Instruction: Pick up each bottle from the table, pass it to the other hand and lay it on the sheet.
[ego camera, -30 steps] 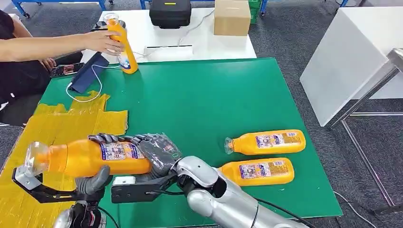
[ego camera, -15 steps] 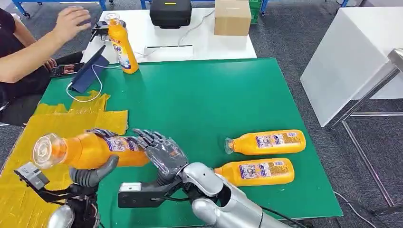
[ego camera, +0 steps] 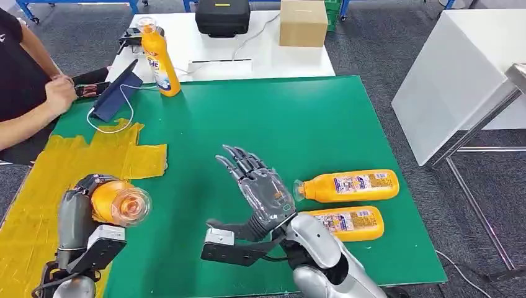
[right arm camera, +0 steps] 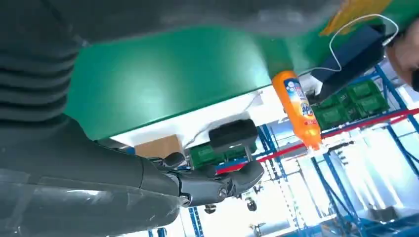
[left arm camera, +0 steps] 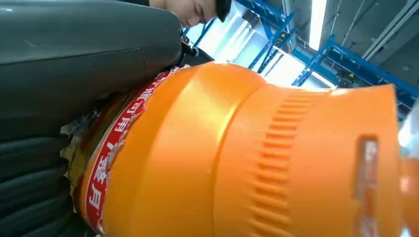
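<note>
Left hand wrapped tight round an orange bottle, held over the yellow sheet at the worktop's near-left corner, clear cap end pointing up toward the head camera. Right hand empty, fingers spread wide and raised over the green mat, just beside two more bottles lying flat at near right. Another bottle standing upright at the far-left edge, next to a tablet. Person's hand resting near it.
</note>
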`<state>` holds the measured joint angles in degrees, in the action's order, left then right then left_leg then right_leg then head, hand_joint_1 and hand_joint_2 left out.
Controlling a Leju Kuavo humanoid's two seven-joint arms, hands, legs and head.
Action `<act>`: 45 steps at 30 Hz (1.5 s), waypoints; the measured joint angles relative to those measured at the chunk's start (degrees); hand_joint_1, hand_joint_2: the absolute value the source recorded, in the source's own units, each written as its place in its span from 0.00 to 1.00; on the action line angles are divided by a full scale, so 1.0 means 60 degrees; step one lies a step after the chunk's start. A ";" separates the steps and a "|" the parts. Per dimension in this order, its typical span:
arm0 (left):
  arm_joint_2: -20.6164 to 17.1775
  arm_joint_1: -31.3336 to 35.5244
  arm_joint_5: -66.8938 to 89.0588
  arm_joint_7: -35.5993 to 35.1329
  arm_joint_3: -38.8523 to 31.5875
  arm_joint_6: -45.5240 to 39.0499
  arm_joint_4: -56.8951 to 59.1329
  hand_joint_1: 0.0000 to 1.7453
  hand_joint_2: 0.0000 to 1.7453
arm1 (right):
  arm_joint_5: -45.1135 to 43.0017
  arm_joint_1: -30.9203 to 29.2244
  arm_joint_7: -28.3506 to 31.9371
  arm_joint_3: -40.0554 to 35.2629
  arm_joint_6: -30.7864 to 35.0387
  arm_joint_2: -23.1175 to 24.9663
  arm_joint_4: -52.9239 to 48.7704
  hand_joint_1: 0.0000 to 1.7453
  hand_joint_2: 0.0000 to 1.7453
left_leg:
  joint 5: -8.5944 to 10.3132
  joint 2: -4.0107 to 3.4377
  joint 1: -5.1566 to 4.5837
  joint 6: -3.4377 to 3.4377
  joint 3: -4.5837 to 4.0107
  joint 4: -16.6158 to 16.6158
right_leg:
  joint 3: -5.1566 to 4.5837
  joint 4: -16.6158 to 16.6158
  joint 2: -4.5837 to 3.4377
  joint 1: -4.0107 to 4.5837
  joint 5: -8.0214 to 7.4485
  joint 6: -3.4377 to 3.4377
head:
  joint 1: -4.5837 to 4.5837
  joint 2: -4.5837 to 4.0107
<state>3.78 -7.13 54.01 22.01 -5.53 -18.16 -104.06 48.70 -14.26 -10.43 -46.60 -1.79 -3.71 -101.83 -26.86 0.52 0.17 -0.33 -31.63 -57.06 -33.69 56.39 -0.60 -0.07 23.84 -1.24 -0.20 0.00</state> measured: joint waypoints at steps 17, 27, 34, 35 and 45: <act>-0.3114 -0.0604 0.3974 -0.0834 0.1067 0.0007 0.2403 1.00 1.00 | 0.1001 0.2092 0.0626 0.2265 -0.0703 -0.3059 -0.1304 0.00 1.00 | -0.0008 -0.0003 -0.0005 -0.0008 0.0002 0.0000 | -0.0006 -0.0007 0.0000 -0.0002 0.0002 0.0001 | 0.0000 0.0000; -0.4058 -0.0342 0.3704 -0.1243 0.1461 0.0412 0.3359 0.00 0.00 | 0.0280 0.2938 0.1002 0.3975 -0.1752 -0.4558 -0.1818 0.00 1.00 | -0.0011 0.0001 -0.0005 -0.0008 0.0007 0.0001 | 0.0004 -0.0010 0.0002 -0.0002 0.0002 0.0002 | 0.0004 0.0000; -0.3985 0.0048 0.3261 -0.1370 0.1559 0.0878 0.3712 0.00 0.00 | 0.0288 0.3266 0.1009 0.4379 -0.2036 -0.4827 -0.1818 0.00 1.00 | -0.0008 -0.0005 -0.0002 -0.0008 0.0022 0.0001 | 0.0015 -0.0008 -0.0002 0.0001 0.0001 0.0004 | 0.0000 0.0000; -0.3963 0.0077 0.3099 -0.1318 0.1563 0.0944 0.3734 0.00 0.00 | 0.0302 0.3317 0.1002 0.4386 -0.2080 -0.4849 -0.1815 0.00 1.00 | -0.0008 -0.0005 -0.0002 -0.0008 0.0024 0.0001 | 0.0015 -0.0008 -0.0001 0.0001 0.0001 0.0004 | 0.0000 0.0000; -0.3453 0.0512 0.1803 -0.1231 0.1636 0.1497 0.3741 0.00 0.00 | 0.0553 0.3427 0.0645 0.4135 -0.2477 -0.4853 -0.1574 0.00 1.00 | -0.0008 -0.0001 -0.0004 -0.0010 0.0013 -0.0001 | 0.0011 -0.0010 0.0002 -0.0001 0.0002 0.0002 | 0.0000 0.0000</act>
<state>-16.94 -4.06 64.82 14.62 4.28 -9.18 -81.61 52.02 6.30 -6.56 -21.79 -16.66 -32.83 -111.27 -26.91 0.51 0.15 -0.39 -31.56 -57.06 -33.63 56.34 -0.59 -0.08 23.85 -1.23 -0.20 0.00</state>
